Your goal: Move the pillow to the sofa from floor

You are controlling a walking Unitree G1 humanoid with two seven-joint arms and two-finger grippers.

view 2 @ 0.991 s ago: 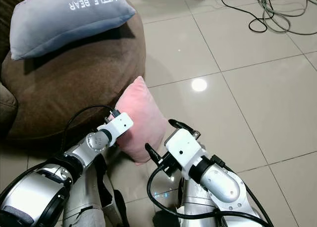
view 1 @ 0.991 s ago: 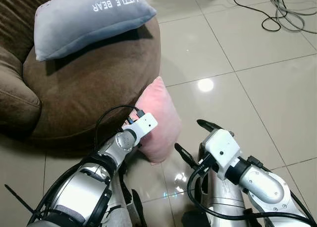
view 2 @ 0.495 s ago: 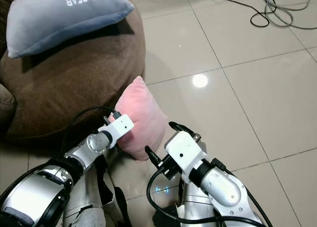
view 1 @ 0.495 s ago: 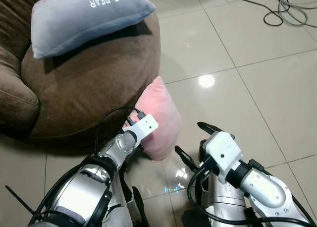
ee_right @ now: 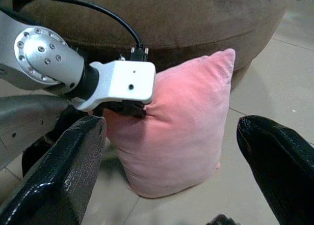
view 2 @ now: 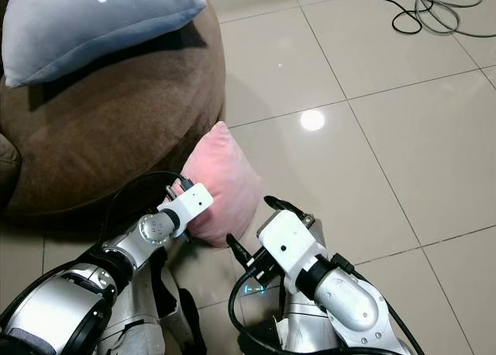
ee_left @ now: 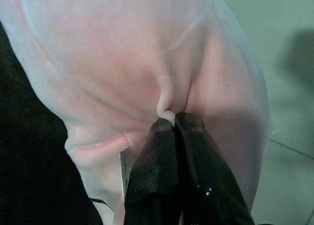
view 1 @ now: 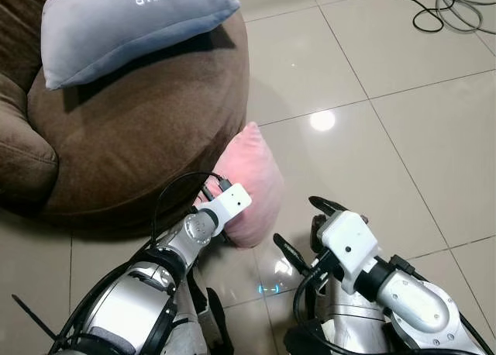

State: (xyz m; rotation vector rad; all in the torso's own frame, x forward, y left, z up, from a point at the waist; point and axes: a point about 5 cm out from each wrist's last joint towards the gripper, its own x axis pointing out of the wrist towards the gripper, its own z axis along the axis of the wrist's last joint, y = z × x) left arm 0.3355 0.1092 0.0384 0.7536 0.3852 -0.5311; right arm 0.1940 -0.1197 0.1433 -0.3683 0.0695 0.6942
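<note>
The left gripper (ee_left: 172, 123) pinches a fold of the soft pink square pillow (view 1: 252, 180) – leaning on the round brown plush sofa (view 1: 132, 130) – presumably to lift it, while the right gripper (ee_right: 171, 151) waits wide open, empty.

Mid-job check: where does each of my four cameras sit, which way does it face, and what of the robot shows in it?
Left eye view: on the head, looking down at the pink pillow against the brown sofa; both silver arms show.
Right eye view: same head camera, same scene, with the grey pillow on the sofa.
Left wrist view: along the left gripper, its fingers pinching pillow fabric.
Right wrist view: along the open right gripper, facing the pillow and left arm.
All four views share the pink pillow.
</note>
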